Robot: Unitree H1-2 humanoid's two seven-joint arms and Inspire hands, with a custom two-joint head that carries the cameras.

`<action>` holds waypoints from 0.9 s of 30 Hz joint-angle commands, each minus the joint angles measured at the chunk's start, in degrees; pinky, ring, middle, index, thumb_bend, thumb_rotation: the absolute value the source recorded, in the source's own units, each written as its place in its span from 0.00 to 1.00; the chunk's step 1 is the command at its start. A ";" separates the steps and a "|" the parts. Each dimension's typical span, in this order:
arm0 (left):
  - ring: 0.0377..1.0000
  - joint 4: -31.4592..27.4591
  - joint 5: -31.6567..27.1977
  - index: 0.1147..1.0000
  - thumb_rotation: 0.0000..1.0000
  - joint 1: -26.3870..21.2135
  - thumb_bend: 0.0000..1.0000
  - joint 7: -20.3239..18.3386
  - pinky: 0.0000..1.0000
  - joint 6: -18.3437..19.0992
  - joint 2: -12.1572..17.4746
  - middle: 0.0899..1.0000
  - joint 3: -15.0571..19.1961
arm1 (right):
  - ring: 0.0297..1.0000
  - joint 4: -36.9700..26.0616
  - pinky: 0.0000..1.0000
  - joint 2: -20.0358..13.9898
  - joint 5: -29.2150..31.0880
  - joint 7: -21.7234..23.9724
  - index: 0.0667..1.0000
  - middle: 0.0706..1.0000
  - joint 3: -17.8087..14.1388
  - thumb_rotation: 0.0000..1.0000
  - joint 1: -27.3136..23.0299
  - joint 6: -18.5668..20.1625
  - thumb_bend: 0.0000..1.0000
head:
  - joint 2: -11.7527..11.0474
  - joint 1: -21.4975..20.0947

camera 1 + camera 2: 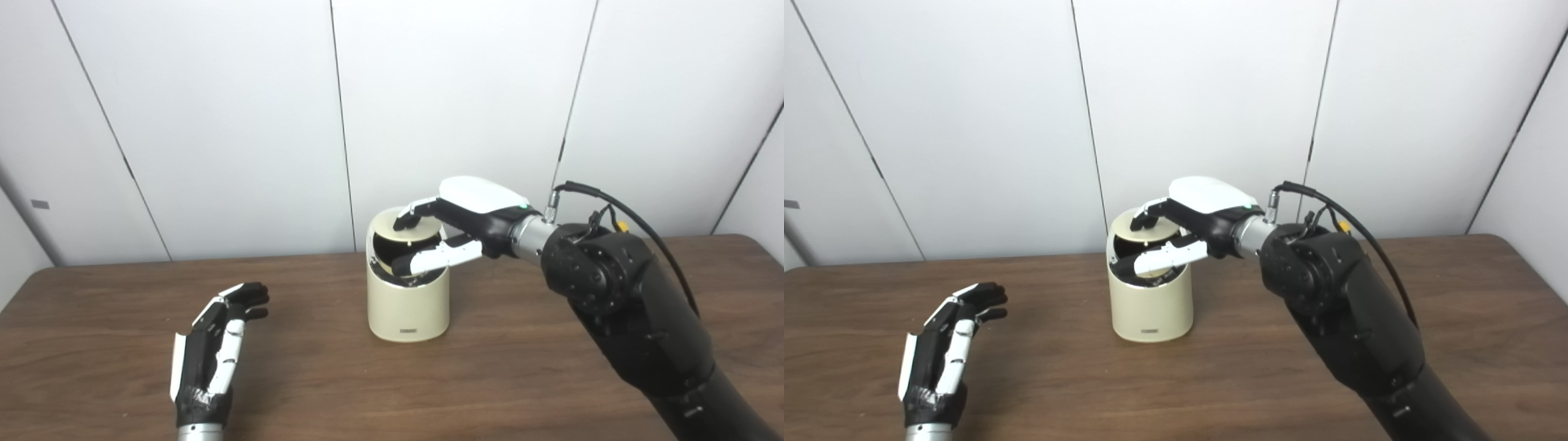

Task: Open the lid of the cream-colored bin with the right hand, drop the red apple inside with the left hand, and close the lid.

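A cream-colored bin [408, 300] stands near the middle of a brown wooden table [520, 380]. The right hand [456, 226] pinches the bin's round lid [409, 225], fingers on top, thumb beneath, holding it tilted partly open. The left hand [214, 349] rests empty, fingers loosely spread, well left of the bin.

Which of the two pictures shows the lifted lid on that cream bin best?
Both about equally: in the left eye view the round cream lid appears tilted above the dark opening. The right eye view shows the same lid, about the same size, likewise partly covered by the right robot hand.
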 commanded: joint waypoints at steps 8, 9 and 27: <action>0.70 -2.97 1.61 0.65 0.66 -0.75 0.35 0.59 0.68 -1.57 0.52 0.68 0.15 | 0.85 1.08 0.83 -0.58 2.52 -4.62 0.87 0.85 -2.68 0.98 0.86 -0.69 0.84 | 0.85 0.44; 0.70 -3.38 1.67 0.65 0.66 -0.48 0.35 0.65 0.67 -1.27 0.53 0.68 0.18 | 0.85 1.60 0.84 -0.63 2.50 -5.02 0.88 0.85 -2.72 0.98 1.34 -0.45 0.84 | 1.01 0.52; 0.70 -7.51 1.59 0.65 0.64 2.02 0.33 1.43 0.66 0.92 -0.71 0.68 0.17 | 0.87 5.43 0.89 -1.41 3.44 -10.56 0.87 0.85 -0.88 0.93 7.27 -4.45 0.88 | 3.76 1.45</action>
